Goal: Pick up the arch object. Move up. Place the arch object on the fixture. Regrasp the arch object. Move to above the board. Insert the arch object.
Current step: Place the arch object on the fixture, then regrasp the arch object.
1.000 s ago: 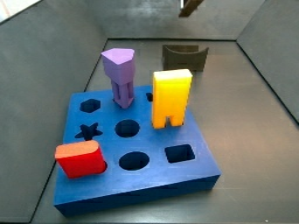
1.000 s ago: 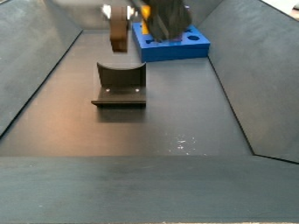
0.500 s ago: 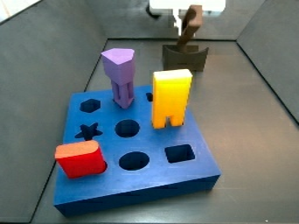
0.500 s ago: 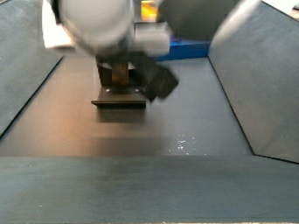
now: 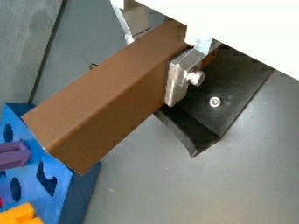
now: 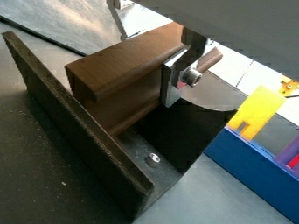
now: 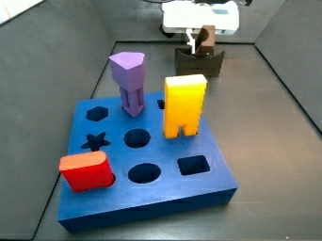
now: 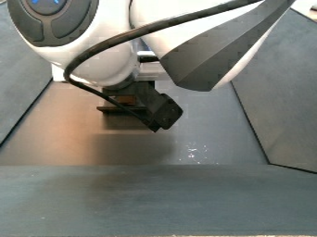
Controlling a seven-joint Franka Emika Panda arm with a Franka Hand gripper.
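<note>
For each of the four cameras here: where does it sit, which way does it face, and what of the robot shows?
Wrist views: on the wrist, looking along the gripper holding the arch object over the fixture.
Side view: beyond the board, facing the fixture; gripper shows.
Side view: opposite end; the arm fills it.
Shared: the fixture.

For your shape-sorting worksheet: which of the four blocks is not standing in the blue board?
The brown arch object, clamped in the gripper over the fixture; purple, yellow and red blocks stand in the board.
</note>
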